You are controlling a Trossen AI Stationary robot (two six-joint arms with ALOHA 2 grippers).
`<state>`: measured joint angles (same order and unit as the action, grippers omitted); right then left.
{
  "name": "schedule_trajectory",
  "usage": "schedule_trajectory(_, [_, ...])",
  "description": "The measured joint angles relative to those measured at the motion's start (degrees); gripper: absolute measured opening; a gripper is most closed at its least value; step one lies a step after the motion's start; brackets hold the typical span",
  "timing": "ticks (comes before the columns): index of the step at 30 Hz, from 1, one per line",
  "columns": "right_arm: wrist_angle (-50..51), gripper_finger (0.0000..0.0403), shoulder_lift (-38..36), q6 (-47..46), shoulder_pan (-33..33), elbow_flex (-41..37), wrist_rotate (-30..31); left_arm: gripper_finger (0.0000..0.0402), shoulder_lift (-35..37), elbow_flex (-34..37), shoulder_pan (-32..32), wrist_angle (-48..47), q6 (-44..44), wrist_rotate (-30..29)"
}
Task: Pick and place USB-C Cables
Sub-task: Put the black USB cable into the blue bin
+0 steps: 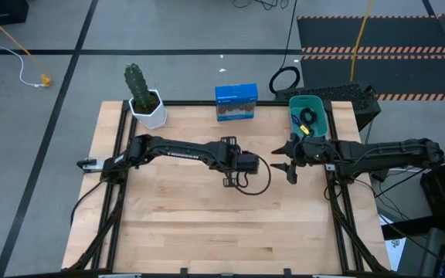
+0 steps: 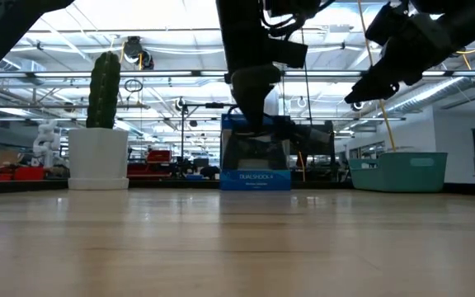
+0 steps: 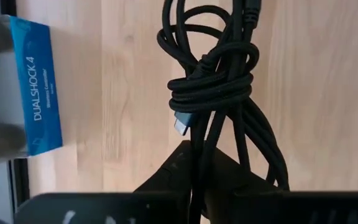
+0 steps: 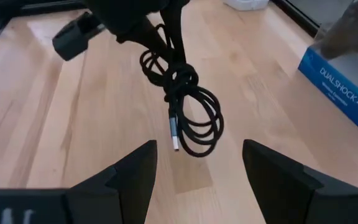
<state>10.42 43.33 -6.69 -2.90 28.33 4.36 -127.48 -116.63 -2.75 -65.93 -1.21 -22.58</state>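
Observation:
My left gripper (image 1: 252,165) hangs over the table's middle, pointing down, and is shut on a bundled black USB-C cable (image 3: 210,93), whose loops (image 4: 191,115) and silver plug (image 3: 180,124) dangle above the wood. My right gripper (image 4: 197,168) is open just to the right of it (image 1: 283,164), fingers aimed at the bundle and touching nothing. The teal bin (image 1: 321,103) sits at the far right edge with another black bundle (image 1: 309,117) lying inside. No blue-purple cable shows clearly. My left gripper pinches the bundle's loose strands (image 3: 199,163) above the wrapped knot between its two fingers (image 3: 166,177), coming from above and pointing down. The fingers lie along the strands. The bundle hangs below them, lifted clear of the table, its loops slack.
A blue DualShock 4 box (image 1: 236,102) stands at the far edge, a potted cactus (image 1: 141,94) at the far left corner. A large black cable ring (image 1: 284,79) lies on the floor beyond the bin. Bare wood stretches across the near half (image 1: 222,232).

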Motion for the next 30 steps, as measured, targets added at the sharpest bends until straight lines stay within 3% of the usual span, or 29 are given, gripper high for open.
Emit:
schedule_trajectory(9, [-3.3, 0.0231, 0.0, 7.9, 0.0, -5.1, 0.0, 0.0008, 0.0, 0.3, 1.4, 4.7, 4.1, 1.5])
schedule_trajectory(14, [-6.4, 0.0231, 0.0, 10.3, 0.1, -6.0, 0.0, 0.0023, 0.0, 0.3, 1.3, 4.1, 3.9, 1.8])
schedule_trajectory(24, [-10.2, 0.0231, 0.0, 18.2, 6.7, -6.1, 0.4, 0.0015, 6.0, 0.2, -1.6, 2.5, 0.1, 3.2])
schedule_trajectory(30, [-15.8, 0.0231, 0.0, 28.2, 14.9, -5.5, 11.3, 0.0015, 10.6, 0.2, -4.0, 2.8, -2.5, 2.8])
